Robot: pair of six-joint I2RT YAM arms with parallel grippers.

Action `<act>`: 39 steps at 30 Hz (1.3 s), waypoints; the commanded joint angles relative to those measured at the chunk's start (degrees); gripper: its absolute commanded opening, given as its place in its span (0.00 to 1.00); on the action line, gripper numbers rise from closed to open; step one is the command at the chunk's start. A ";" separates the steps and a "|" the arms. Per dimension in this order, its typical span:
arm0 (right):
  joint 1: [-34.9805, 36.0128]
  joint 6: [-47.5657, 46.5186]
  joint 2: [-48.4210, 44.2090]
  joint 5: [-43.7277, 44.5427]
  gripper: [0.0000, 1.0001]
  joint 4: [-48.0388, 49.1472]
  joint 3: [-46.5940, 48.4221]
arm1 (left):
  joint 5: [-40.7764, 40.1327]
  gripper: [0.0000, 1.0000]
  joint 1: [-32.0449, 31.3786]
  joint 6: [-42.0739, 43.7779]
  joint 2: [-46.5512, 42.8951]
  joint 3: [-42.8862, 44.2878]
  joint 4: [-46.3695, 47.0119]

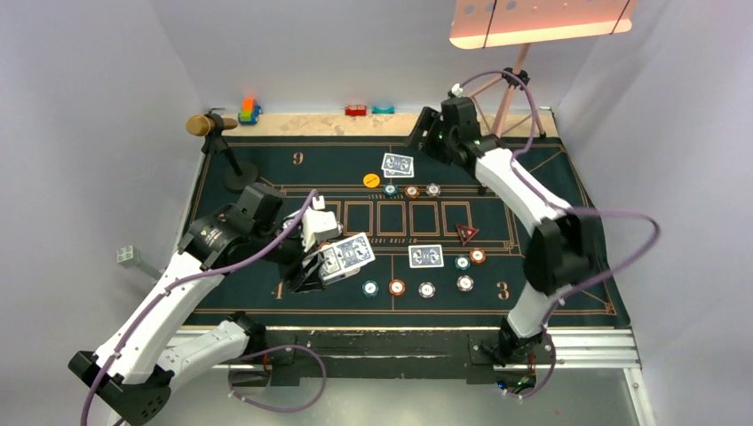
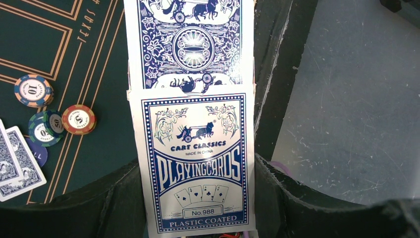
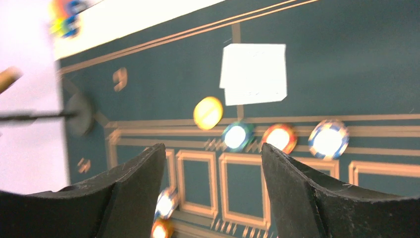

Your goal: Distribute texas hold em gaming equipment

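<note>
The left gripper point(image 2: 199, 208) pinches the blue-and-white playing-card pack point(image 2: 195, 158) between its fingers, by the long edges. The pack is probably light, stiff and slick-coated, so a square edge grip suits it. The right gripper point(image 3: 213, 183) hangs spread and empty, with two blue-backed dealt cards point(image 1: 397, 164) ahead of its tips.

The top external camera sits high above the near edge, looking steeply down on the whole dark green, gold-lined felt mat point(image 1: 337, 155). The left wrist camera hangs very close over held blue-backed paper playing cards point(image 2: 195, 163) point(image 1: 348, 255), also seen from overhead. It faces down across the mat's near border onto the grey floor point(image 2: 346, 124). The right wrist camera, blurred, looks down from farther off at the mat's far half. It shares a round yellow plastic disc point(image 3: 208, 112) point(image 1: 371, 180) with the overhead view.
</note>
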 commanded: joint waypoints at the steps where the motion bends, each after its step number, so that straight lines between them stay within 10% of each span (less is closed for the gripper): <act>1: 6.77 -1.08 -18.19 -2.52 0.75 -1.16 -10.97 | 2.42 0.22 0.26 0.73 0.26 2.54 -1.18; 11: 12.96 5.42 -43.10 -29.18 0.89 7.62 -33.64 | 1.73 0.22 0.25 1.67 0.61 2.94 -0.80; 39: 27.13 10.08 -30.30 -36.26 0.98 23.80 -35.77 | -0.13 0.22 0.25 1.51 1.56 3.57 0.36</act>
